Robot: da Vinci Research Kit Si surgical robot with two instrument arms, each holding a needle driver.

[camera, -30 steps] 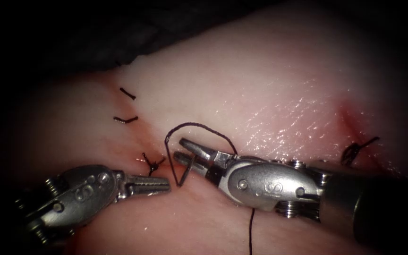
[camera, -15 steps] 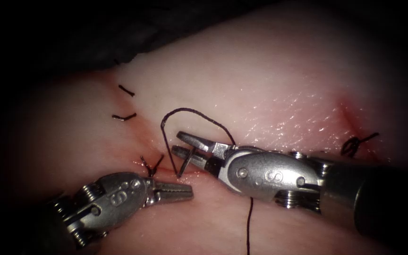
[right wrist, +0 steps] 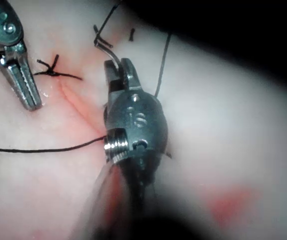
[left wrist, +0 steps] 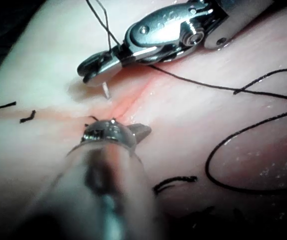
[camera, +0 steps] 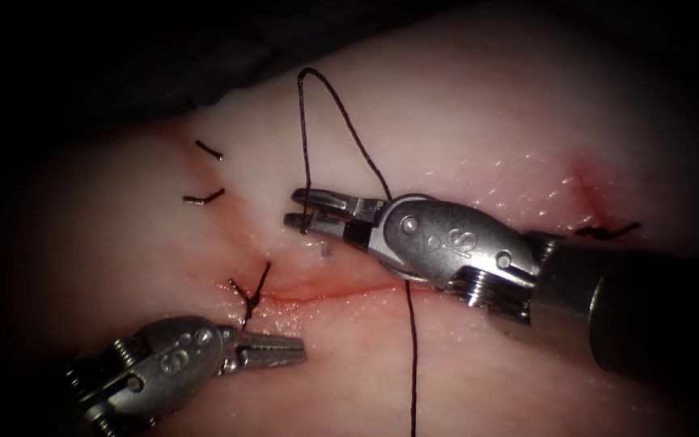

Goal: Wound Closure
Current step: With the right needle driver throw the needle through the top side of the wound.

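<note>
My right tool (camera: 294,212) hovers over the tissue (camera: 487,137) just above the open cut (camera: 325,287), jaws shut on the curved needle (camera: 326,243) near its middle. The needle's point (left wrist: 105,90) hangs down just over the surface, free of the tissue. Dark thread (camera: 410,356) rises in a tall loop above the jaws and drops straight down past the tool's wrist. My left tool (camera: 299,350) lies low on the cut's near side, jaws shut with nothing in them, right below a tied knot (camera: 248,295).
Two earlier stitches (camera: 208,150) (camera: 204,198) cross the closed part of the cut at upper left. A dark knot with cut ends (camera: 608,232) sits by a red patch at far right. Loose thread (left wrist: 243,185) curls over the tissue.
The right tool has risen and moved away from the cut with the needle; the thread loop now stands much taller. The left tool slid down and slightly left.
</note>
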